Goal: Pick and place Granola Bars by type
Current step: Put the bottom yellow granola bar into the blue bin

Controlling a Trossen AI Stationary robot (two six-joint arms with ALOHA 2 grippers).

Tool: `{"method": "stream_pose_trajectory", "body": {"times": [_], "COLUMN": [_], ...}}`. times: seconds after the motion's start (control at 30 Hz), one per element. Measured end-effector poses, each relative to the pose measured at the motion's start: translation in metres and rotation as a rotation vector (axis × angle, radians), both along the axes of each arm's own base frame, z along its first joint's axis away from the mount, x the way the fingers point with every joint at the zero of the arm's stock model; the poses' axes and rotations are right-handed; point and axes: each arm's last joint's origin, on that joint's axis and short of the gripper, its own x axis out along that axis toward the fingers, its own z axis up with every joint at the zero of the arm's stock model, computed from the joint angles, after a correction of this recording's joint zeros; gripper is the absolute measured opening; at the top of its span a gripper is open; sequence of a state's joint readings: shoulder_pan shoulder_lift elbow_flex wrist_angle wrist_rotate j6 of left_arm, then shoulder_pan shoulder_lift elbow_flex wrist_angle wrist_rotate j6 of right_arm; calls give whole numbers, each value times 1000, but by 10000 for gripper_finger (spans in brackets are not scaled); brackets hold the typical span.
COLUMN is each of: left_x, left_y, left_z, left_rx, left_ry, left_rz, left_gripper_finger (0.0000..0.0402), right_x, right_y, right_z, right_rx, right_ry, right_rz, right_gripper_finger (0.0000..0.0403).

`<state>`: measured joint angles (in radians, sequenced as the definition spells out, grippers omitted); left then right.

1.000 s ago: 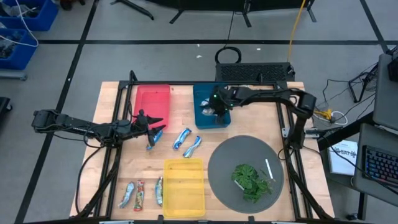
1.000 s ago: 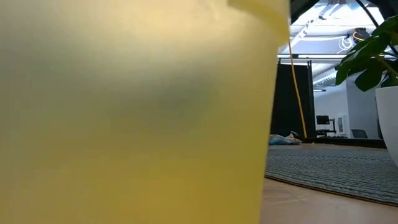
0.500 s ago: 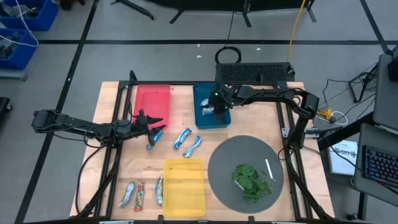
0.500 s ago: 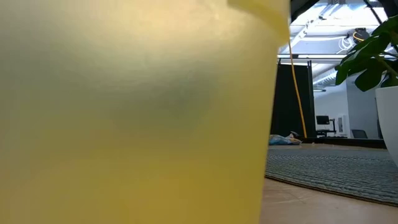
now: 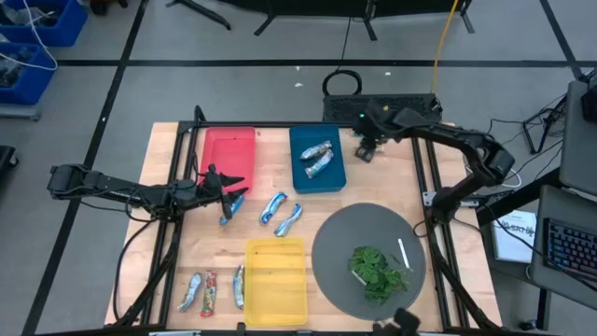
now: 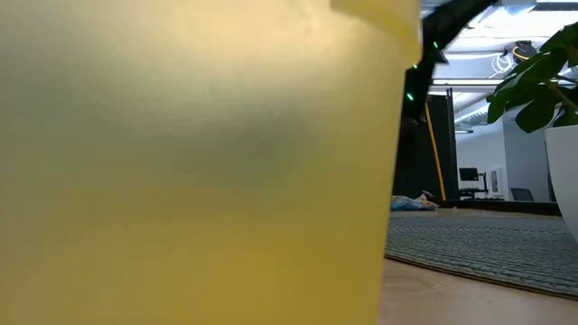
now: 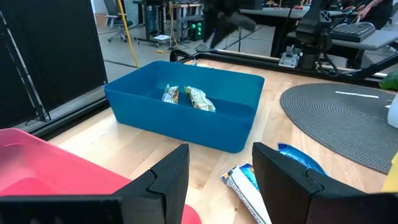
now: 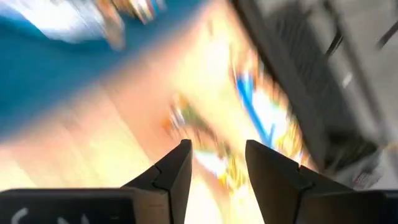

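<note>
Two tan-and-blue Granola Bars [image 5: 318, 160] lie in the blue bin [image 5: 300, 177], also seen in the left wrist view [image 7: 188, 98]. My right gripper [image 5: 368, 149] hangs open over the wood just right of that bin; its wrist view shows blurred wrappers [image 8: 205, 140] on the wood beneath. My left gripper [image 5: 233, 193] stands open low over a blue-and-white bar [image 7: 245, 186] lying flat near the red bin [image 5: 229, 154]. Two more blue-and-white bars [image 5: 283, 212] lie mid-table. Three bars [image 5: 210, 291] lie at the near left.
A yellow bin [image 5: 276, 280] stands at the near edge and fills most of the low view [image 6: 199, 162]. A round grey mat [image 5: 336, 243] at the near right carries a green leafy bunch [image 5: 376, 271] and a thin white stick [image 5: 403, 254].
My right gripper has gone from above the blue bin toward the table's right and far edges and now hangs beside the bin. The two bars in the bin lie uncovered.
</note>
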<state>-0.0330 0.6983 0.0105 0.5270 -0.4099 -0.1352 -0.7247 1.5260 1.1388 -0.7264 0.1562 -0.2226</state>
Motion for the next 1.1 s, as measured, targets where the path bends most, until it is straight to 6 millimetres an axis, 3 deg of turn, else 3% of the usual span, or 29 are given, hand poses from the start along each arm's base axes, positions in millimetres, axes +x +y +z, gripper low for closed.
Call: {"method": "stream_pose_trajectory", "body": {"times": [0.1, 0.27, 0.8, 1.1], "left_x": [0, 0, 0, 0], "left_y": [0, 0, 0, 0], "left_z": [0, 0, 0, 0], "left_rx": [0, 0, 0, 0], "left_ry": [0, 0, 0, 0], "left_rz": [0, 0, 0, 0], "left_gripper_finger": [179, 179, 179, 179], "right_x": [-18, -26, -8, 0], "right_y": [-5, -2, 2, -3], "right_z": [-21, -39, -45, -73], "right_rx": [55, 64, 67, 100], "right_ry": [25, 46, -103, -29], "right_rz": [-44, -25, 29, 19], "right_gripper_finger": [141, 146, 144, 144]}}
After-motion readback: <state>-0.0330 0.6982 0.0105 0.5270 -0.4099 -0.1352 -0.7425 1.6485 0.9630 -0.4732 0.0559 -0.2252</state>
